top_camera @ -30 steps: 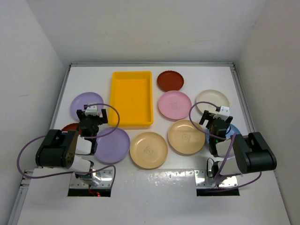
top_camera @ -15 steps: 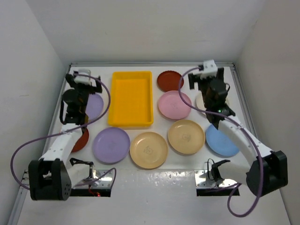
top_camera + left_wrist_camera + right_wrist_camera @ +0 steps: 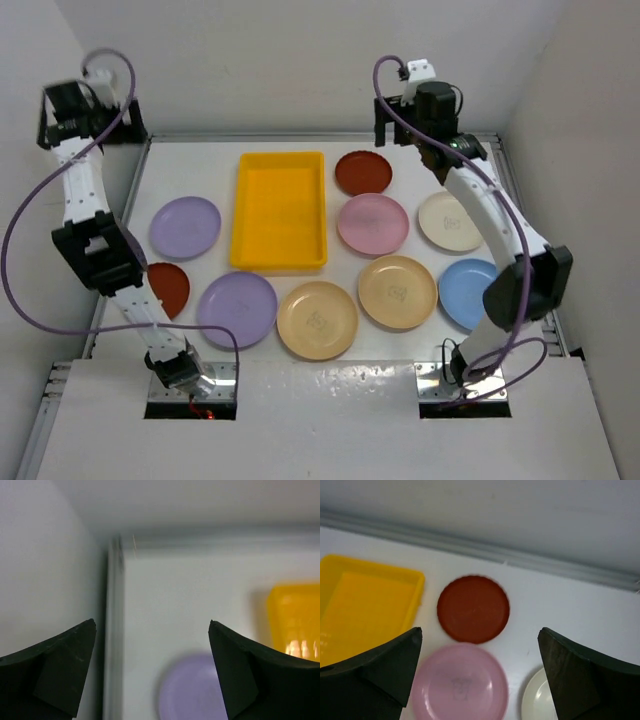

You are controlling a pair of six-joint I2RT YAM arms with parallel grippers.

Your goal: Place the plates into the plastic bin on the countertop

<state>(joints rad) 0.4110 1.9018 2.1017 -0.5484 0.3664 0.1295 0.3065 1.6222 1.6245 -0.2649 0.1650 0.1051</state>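
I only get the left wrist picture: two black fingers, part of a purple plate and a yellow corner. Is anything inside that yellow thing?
Observer: No. From above, the plastic bin holds no plates at all.
Visitor: Is that purple plate the only purple one?
Observer: No. The purple plate you see lies left of the bin, and a second purple plate lies nearer the arm bases.
Visitor: What is the other arm up to?
Observer: The right fingers stand apart, holding nothing, and its camera looks down on a dark red plate.
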